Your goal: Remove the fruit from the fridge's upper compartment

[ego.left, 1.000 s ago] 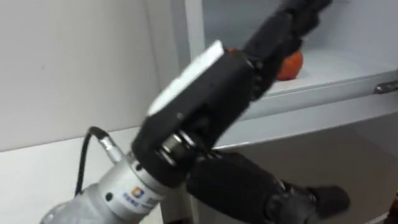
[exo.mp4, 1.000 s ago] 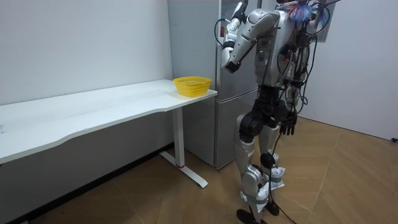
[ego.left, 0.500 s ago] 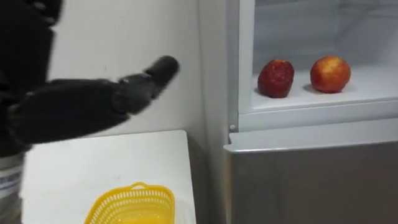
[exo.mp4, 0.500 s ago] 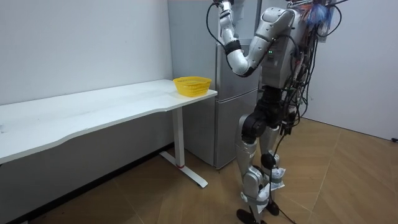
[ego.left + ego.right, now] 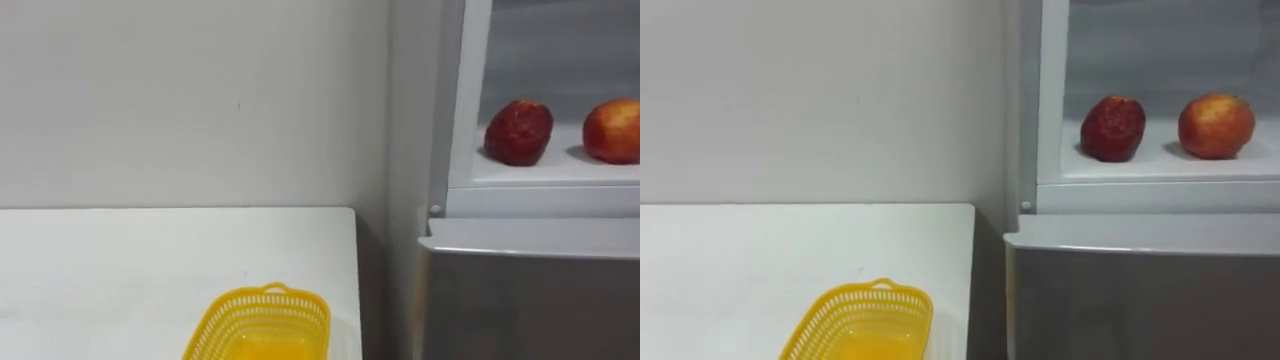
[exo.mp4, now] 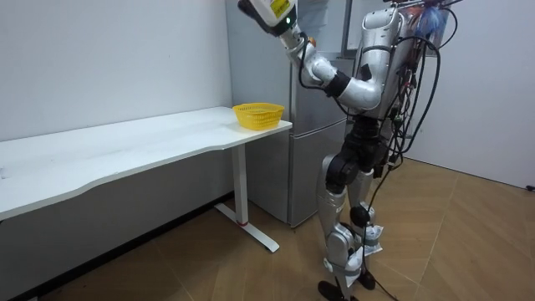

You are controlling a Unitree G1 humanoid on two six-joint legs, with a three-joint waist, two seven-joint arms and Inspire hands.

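Reach step. Red fruit (image 5: 1113, 128) and orange fruit (image 5: 1216, 126) sit on the upper fridge shelf (image 5: 1160, 168), right, untaken. My left hand (image 6: 253, 7) is high, left of the fridge; open or closed, cannot tell. Next: swing it right to the red fruit.

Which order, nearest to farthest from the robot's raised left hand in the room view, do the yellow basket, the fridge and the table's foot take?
1. fridge: just behind the left hand, which is at the view's top.
2. yellow basket: below the hand, on the end of the white table.
3. table's foot: lowest, on the floor.
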